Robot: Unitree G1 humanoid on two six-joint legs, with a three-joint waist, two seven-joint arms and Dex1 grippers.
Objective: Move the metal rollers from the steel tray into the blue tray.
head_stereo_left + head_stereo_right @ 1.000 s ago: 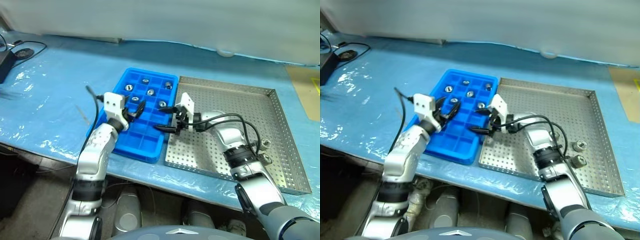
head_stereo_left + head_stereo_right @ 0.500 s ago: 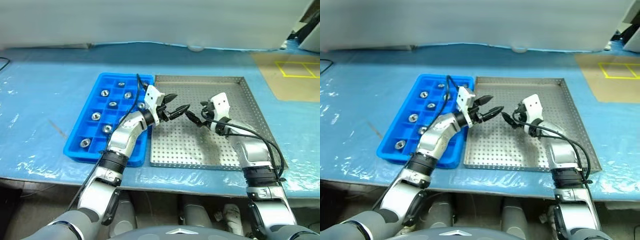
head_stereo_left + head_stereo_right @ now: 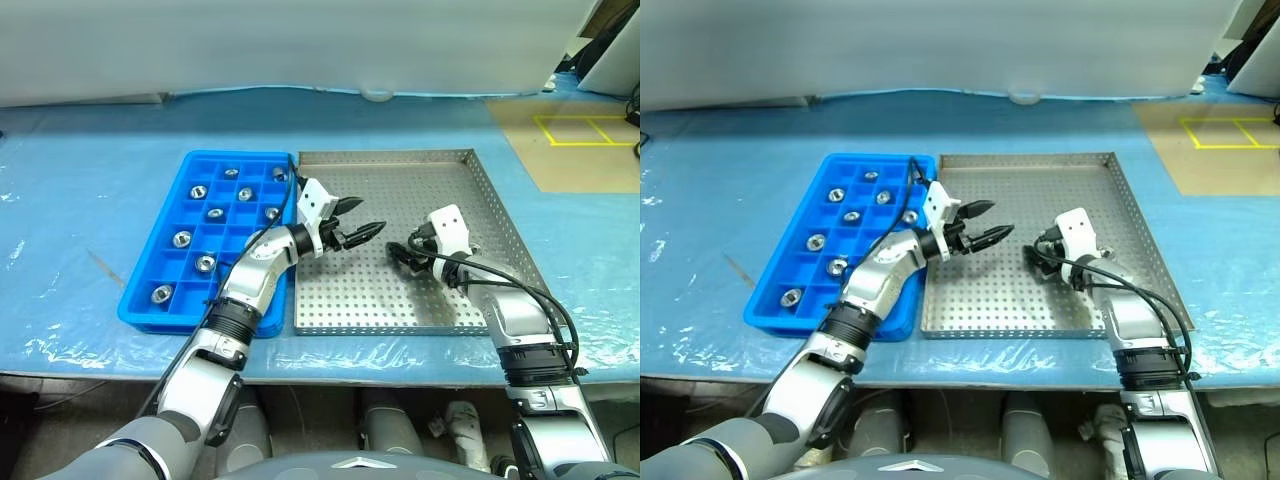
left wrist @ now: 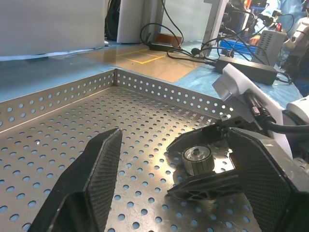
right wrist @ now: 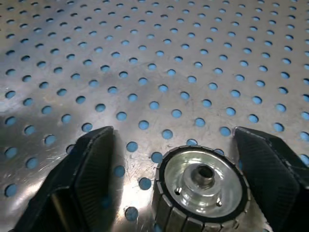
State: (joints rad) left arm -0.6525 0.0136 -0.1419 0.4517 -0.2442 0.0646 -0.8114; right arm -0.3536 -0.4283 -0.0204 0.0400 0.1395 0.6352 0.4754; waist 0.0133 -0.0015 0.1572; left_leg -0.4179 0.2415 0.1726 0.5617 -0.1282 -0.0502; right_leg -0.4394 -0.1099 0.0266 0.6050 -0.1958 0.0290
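Between right end effector (image 5: 186,159) fingers: roller (image 5: 202,188)

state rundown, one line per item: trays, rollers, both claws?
steel tray: holds two rollers, floor otherwise bare.
one roller on the steel tray: standing on end, between the right claw's open fingers, not gripped.
blue tray: partly filled, nine rollers, one per compartment.
right claw: open, down around the roller.
left claw: open, empty, above the steel tray.
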